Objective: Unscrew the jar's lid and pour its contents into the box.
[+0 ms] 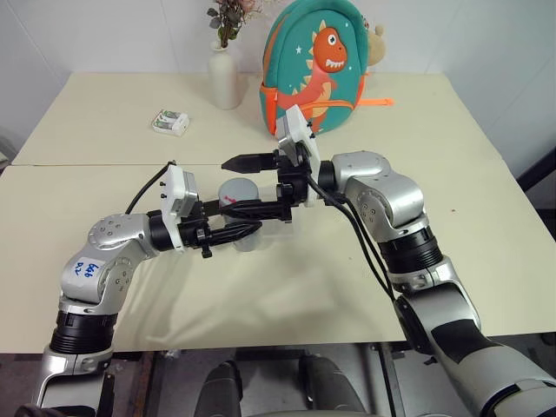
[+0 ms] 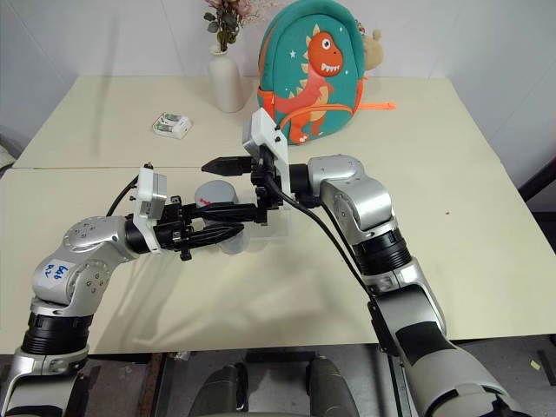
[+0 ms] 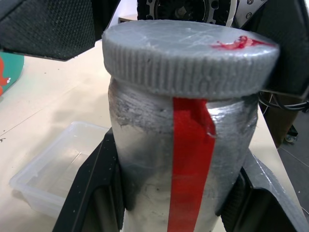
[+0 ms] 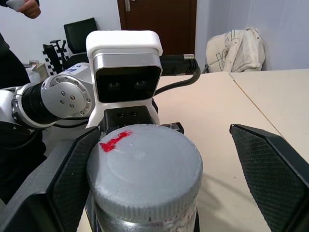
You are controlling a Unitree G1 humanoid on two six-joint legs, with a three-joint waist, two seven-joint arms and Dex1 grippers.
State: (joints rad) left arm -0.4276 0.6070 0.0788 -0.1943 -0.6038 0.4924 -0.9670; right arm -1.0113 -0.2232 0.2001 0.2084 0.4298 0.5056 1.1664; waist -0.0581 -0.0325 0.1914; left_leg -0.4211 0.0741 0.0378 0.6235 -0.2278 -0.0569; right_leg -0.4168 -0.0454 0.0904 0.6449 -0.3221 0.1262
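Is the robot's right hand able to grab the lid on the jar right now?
Probably yes. The right gripper is open, one black finger on each side of the grey lid, with nothing between them. The left gripper holds the jar upright, so the lid sits ready.

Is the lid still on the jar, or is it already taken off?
On. The grey lid sits flat on the jar, its ribbed rim covering the whole mouth.
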